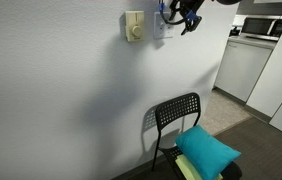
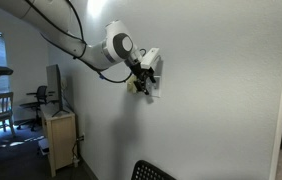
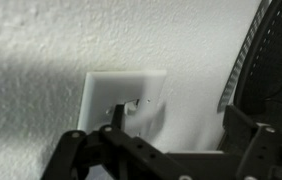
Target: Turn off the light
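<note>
Here I am, hard up on the small white rectangular wall plate (image 3: pixel 126 92), dead ahead of my gripper (image 3: pixel 171 122). Fingers look spread, and one fingertip (image 3: pixel 114 118) seems to touch a rocker. Pressing step, I reckon. Next comes a short, straight push, keeping off the cream boxy dial unit (image 1: pixel 133 27) alongside.

The floor (image 1: pixel 256 135) was dark by the wall and paler toward the kitchen. A black chair (image 1: pixel 176 115) stood on it beside the wall. In an exterior view, a wooden cabinet (image 2: pixel 61 140) also stood on it.
</note>
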Available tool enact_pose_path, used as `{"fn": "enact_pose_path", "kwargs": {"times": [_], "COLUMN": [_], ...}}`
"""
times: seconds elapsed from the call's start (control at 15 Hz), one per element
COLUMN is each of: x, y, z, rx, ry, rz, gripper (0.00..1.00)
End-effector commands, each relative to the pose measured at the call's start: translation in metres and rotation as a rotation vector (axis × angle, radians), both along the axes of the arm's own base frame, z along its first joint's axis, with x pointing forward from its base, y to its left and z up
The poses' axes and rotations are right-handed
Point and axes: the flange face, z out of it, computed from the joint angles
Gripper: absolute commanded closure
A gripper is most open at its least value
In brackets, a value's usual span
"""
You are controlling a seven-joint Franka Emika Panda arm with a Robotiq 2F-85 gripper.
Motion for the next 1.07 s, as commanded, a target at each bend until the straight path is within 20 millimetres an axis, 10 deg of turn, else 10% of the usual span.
{"fn": "enact_pose_path", "kwargs": {"times": [0.0, 0.33, 0.67, 1.0], "x": [0.021, 0.019, 0.017, 0.012], "y": [-0.007, -0.004, -0.007, -0.005], "z": [-0.01, -0.013, -0.057, -0.05], "rx": [0.007, 0.026, 0.035, 0.05], "ry": [0.008, 0.025, 0.134, 0.131], "rz": [-0.003, -0.022, -0.082, -0.111], "gripper": [0.0, 0.0, 0.0, 0.0]}}
